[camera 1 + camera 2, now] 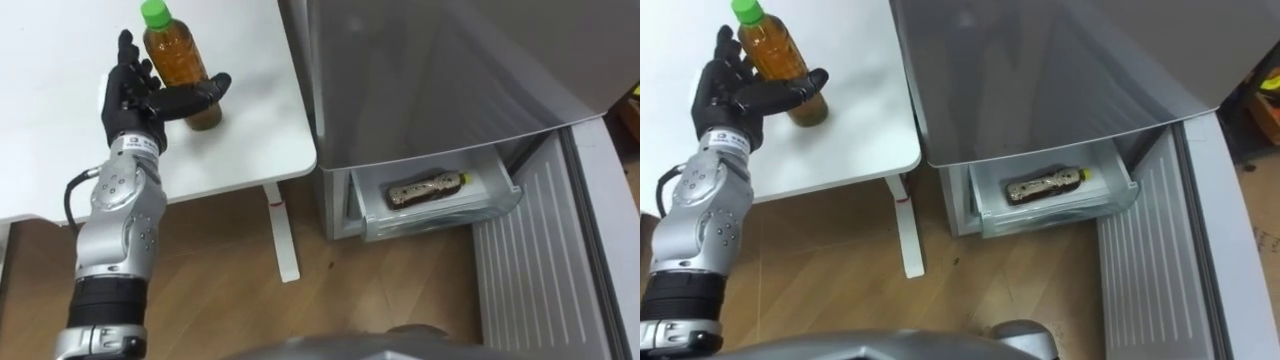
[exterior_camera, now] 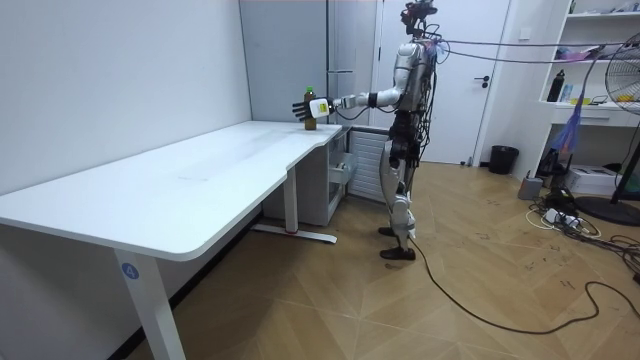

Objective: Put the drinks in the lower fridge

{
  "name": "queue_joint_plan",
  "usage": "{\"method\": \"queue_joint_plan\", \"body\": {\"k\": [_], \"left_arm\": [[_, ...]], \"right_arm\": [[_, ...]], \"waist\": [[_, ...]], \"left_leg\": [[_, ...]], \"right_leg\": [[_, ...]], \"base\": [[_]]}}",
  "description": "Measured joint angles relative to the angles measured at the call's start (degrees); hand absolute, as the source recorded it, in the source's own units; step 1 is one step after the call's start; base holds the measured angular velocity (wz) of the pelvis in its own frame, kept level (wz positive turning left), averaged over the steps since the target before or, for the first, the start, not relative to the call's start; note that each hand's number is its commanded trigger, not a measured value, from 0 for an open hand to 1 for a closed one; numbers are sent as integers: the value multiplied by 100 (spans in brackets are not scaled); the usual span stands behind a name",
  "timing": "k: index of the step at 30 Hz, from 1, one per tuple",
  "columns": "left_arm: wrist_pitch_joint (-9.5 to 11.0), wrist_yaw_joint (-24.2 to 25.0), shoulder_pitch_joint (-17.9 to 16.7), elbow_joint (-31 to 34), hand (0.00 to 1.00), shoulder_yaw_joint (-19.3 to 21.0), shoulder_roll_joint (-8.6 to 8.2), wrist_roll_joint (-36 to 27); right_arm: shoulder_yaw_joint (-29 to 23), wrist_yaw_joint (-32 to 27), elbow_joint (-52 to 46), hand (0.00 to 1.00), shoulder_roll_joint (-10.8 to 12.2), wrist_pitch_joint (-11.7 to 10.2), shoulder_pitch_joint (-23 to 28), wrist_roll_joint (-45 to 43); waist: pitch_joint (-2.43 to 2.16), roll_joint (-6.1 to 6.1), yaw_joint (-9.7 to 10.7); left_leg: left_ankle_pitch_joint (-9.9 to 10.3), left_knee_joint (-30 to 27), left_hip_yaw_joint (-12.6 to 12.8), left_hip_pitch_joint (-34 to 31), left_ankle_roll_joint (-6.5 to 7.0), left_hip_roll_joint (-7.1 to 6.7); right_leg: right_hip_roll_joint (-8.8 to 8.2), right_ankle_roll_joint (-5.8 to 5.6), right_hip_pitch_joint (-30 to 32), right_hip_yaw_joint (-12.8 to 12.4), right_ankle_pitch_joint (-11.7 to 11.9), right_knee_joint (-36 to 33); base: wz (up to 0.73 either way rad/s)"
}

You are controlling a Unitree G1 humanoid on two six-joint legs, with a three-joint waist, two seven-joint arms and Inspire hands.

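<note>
Flanking bottle [image 1: 180, 62], left hand [image 1: 132, 98], near table [image 1: 262, 135] corner

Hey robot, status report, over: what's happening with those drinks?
Left robot hand open around green-capped bottle on table. Second bottle lying in open fridge drawer. Nothing blocking drawer.

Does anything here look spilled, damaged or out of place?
Nothing stands out. The green-capped bottle stands upright and capped on the white table; a second bottle lies on its side in the open fridge drawer, with no spill visible.
</note>
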State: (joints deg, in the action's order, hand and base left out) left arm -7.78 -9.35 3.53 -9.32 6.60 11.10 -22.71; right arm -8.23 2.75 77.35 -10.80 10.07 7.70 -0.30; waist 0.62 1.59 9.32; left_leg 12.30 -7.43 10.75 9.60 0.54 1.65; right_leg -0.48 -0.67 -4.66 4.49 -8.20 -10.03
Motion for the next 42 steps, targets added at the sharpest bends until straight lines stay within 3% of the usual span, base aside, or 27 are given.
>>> {"method": "queue_joint_plan", "body": {"k": [6, 14, 19, 21, 28, 31, 36, 37, 38, 39, 40, 42], "left_arm": [[-42, 92, 103, -217, 0, 0, 62, -8], [-54, 111, 568, -471, 0, 17, 166, 105], [-63, 144, 672, -691, 0, 19, 249, 96], [-71, 153, 690, -749, 0, 19, 324, 95], [-102, 215, 780, -762, 0, 175, 341, 94], [-125, 229, 854, -762, 0, 232, 352, 95], [-254, 232, 857, -762, 0, 232, 356, 98], [-288, 231, 858, -762, 5, 232, 356, 97], [-306, 232, 859, -762, 59, 232, 356, 97], [-334, 232, 859, -762, 94, 232, 356, 94], [-347, 234, 860, -762, 100, 232, 356, 94], [-353, 238, 860, -762, 100, 232, 356, 94]], "right_arm": [[-47, 8, 2, 0, 0, 1, 12, 1], [-97, 110, 9, 0, -51, 6, 35, 0], [-98, 113, 9, 0, -63, 4, 44, -91], [-105, 112, 2, 0, -67, 4, 43, -199], [-109, 182, 0, 0, -65, -2, 16, -467], [-202, 179, 1, 0, -67, 16, 24, -531], [-203, 179, -26, 0, -62, 99, 28, -628], [-204, 179, -29, 0, -63, 133, 29, -648], [-204, 179, -29, 0, -62, 141, 29, -668], [-207, 179, -30, 0, -63, 152, 21, -691], [-209, 179, -30, 0, -63, 153, 13, -699], [-211, 178, -47, 0, -63, 153, 14, -701]], "waist": [[-24, 76, 0], [7, 192, -11], [13, 234, -2], [-23, 280, 3], [-2, 195, -5], [-19, 118, -10], [-40, 135, -14], [-44, 146, -14], [-45, 152, -14], [-45, 160, -13], [-43, 165, -13], [-42, 165, -12]], "left_leg": [[3, 1, -6, 4, 1, 1], [7, -13, 45, 10, 3, 6], [46, -25, 143, 5, -29, 41], [48, -25, 172, -3, -36, 55], [45, -37, 198, 8, -40, 54], [45, -37, 205, 10, -40, 55], [45, -38, 209, 12, -40, 57], [45, -38, 210, 15, -40, 58], [45, -38, 211, 17, -40, 58], [45, -38, 212, 17, -40, 58], [45, -38, 217, 18, -40, 58], [45, -39, 223, 20, -40, 58]], "right_leg": [[0, 0, -8, 1, 0, -19], [13, 0, 88, -70, 0, -87], [61, 38, 113, -167, -18, -71], [82, 48, 165, -206, -24, -71], [98, 60, 178, -301, -48, -66], [101, 59, 180, -333, -52, -53], [104, 59, 180, -329, -52, -54], [106, 60, 180, -332, -52, -54], [106, 60, 180, -333, -53, -54], [107, 62, 180, -351, -54, -56], [108, 62, 180, -359, -54, -58], [109, 63, 179, -365, -55, -59]], "base": [[0], [-5], [-11], [-10], [-6], [-1], [-2], [0], [0], [0], [0], [0]]}}
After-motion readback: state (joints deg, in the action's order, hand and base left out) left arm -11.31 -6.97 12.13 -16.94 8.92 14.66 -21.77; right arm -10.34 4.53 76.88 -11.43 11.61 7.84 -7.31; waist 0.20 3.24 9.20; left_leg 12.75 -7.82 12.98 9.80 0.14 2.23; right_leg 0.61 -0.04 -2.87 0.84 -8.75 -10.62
